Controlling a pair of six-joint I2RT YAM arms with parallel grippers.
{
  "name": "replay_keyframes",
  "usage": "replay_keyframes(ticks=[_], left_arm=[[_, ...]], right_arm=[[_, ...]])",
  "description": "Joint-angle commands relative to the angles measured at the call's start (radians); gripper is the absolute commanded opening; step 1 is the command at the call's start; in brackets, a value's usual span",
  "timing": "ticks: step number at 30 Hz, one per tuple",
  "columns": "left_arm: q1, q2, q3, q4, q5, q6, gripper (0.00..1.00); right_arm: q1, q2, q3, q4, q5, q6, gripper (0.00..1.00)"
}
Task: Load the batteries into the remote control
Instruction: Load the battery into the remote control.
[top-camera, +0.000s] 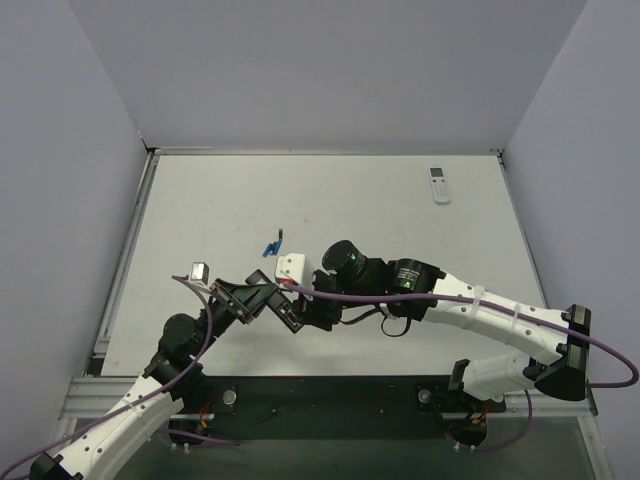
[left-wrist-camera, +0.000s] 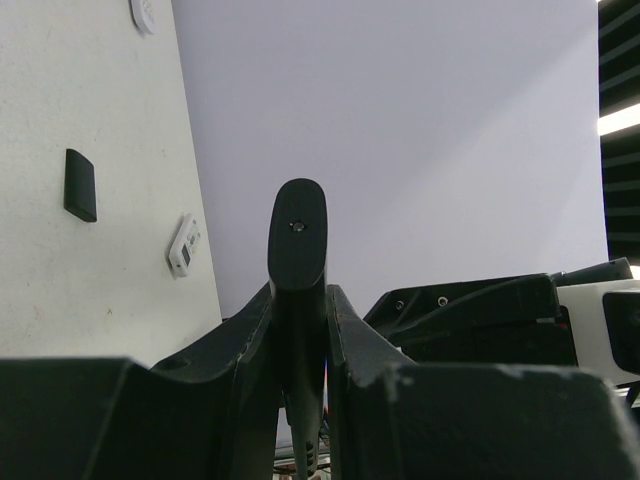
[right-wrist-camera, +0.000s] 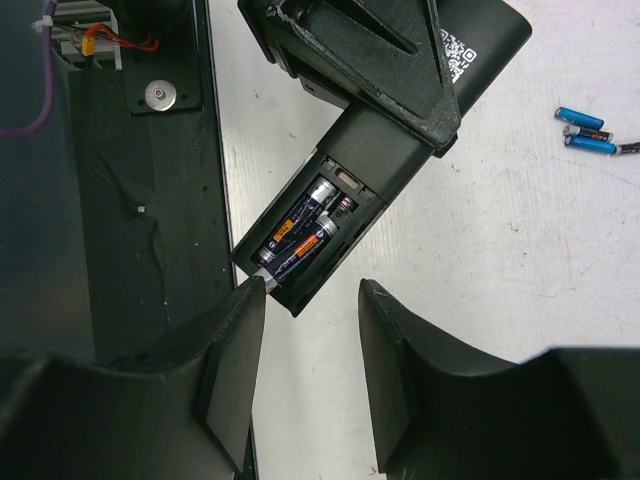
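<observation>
Hovering above the near middle of the flat white counter (top-camera: 400, 220), the left hand (left-wrist-camera: 300, 300) clamps the slim black rectangular remote control (right-wrist-camera: 385, 150), while the right hand (right-wrist-camera: 310, 330), partly spread and empty, touches one fingertip to the two dark orange-banded cylindrical batteries (right-wrist-camera: 300, 235) in its open bay, and small blue and dark spare batteries (right-wrist-camera: 585, 130) lie farther off.

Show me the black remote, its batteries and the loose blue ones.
black remote (right-wrist-camera: 375, 150): right wrist view, its back.
loaded batteries (right-wrist-camera: 300, 232): right wrist view, one's label.
loose blue batteries (right-wrist-camera: 580, 118): right wrist view, top one.
</observation>
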Motion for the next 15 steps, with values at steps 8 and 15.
replay_keyframes(ticks=[8,15], left_arm=[[0.0,-0.007,-0.04,0.048,0.017,-0.006,0.0],[0.0,-0.007,-0.04,0.046,0.017,-0.008,0.0]], right_arm=[[-0.013,0.026,-0.006,0.032,-0.001,-0.005,0.37],[-0.024,0.023,-0.008,0.044,0.042,0.01,0.35]])
